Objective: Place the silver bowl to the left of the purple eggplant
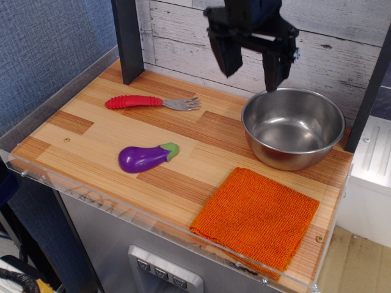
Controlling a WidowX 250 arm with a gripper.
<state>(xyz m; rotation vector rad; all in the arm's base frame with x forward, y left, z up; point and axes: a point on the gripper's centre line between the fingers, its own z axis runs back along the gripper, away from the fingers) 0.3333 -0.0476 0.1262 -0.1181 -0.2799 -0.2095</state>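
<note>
The silver bowl (293,126) stands upright and empty at the back right of the wooden table. The purple eggplant (145,157) lies on its side at the front left, green cap pointing right. My gripper (250,68) is open and empty, black fingers spread wide and pointing down. It hangs above the bowl's back left rim, its right finger (273,67) just over the rim, not touching it.
A red-handled fork (151,102) lies at the back left. An orange cloth (258,217) lies at the front right, just before the bowl. A dark post (127,39) stands at the back left, another at the far right. A clear lip runs along the table's front edge.
</note>
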